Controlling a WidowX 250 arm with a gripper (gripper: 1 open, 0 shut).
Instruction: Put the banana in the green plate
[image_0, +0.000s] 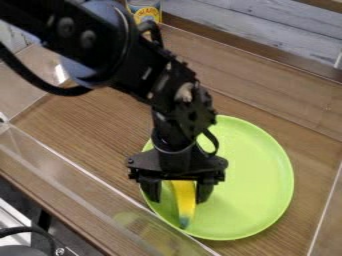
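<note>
One black robot arm (107, 50) is reaching in from the upper left of the view, slanting down toward the lower middle. Its gripper (178, 193) is hanging over the left part of the green plate (250, 180), pointing downward. The jaws are standing wide open, with one finger on each side of the banana (185, 203); whether either finger is touching the peel, the view is not showing clearly, and no firm hold is to be seen. The banana is lying inside the plate, toward its left side, with its dark tip pointing at the near rim. The gripper is hiding the banana's upper end, while the yellow lower part is showing between and below the fingers.

The plate is resting on a brown wooden table (80, 120), and its round rim is curving out past the gripper on the right. A clear plastic edge (94, 190) is running diagonally across the lower left, passing close to the plate. A can (144, 11) with a yellow and blue surface is standing at the top, partly behind the arm. Pale grey boards (274, 30) are filling the upper right, beyond the table. A black cable (30, 230) is curving through the lower left corner.
</note>
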